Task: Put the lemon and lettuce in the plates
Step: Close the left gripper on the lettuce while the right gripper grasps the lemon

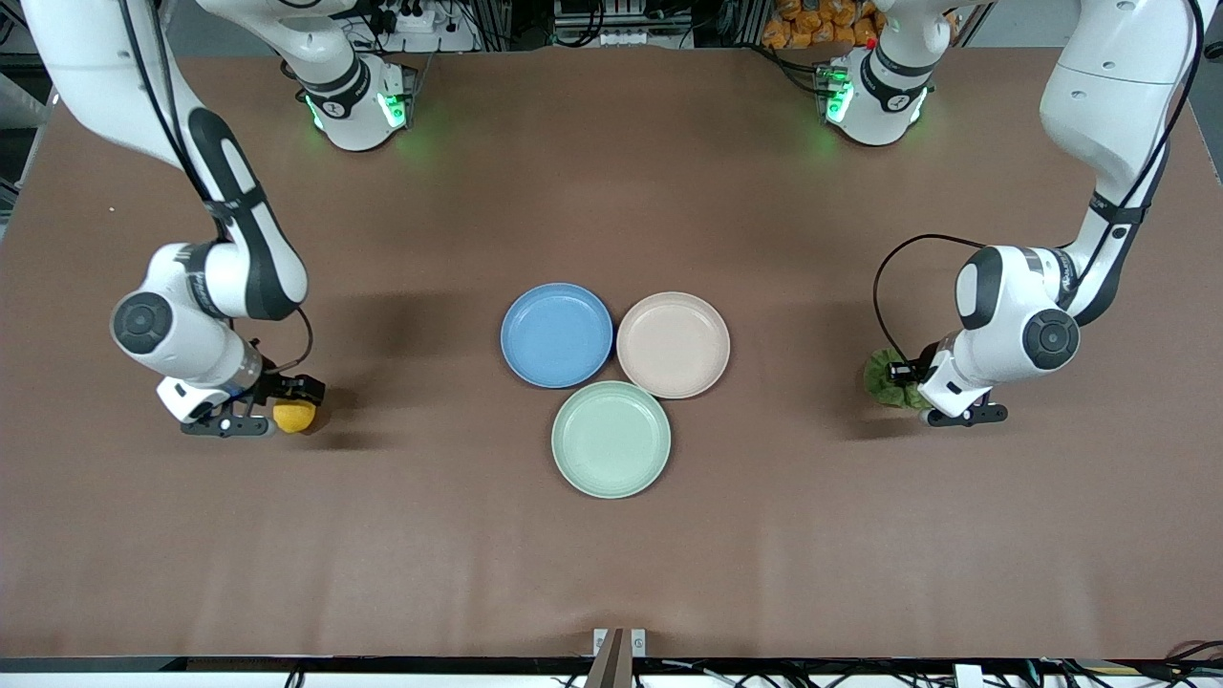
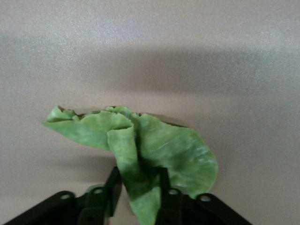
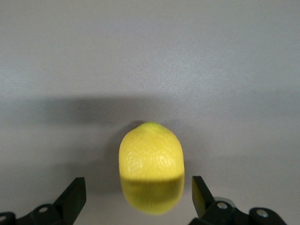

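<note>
The yellow lemon (image 1: 293,415) lies on the brown table toward the right arm's end. My right gripper (image 1: 283,406) is down at it, open, with one finger on each side and a gap to the skin; the right wrist view shows the lemon (image 3: 151,164) between the fingertips (image 3: 75,192). The dark green lettuce (image 1: 887,379) lies toward the left arm's end. My left gripper (image 1: 910,392) is closing on a fold of the lettuce (image 2: 154,145), low at the table. The blue plate (image 1: 556,334) and the beige-pink plate (image 1: 673,344) sit side by side mid-table, both empty.
A pale mint-green plate (image 1: 611,439) sits nearer to the front camera, touching the other two plates. Bare brown table (image 1: 611,573) lies between the plates and each gripper.
</note>
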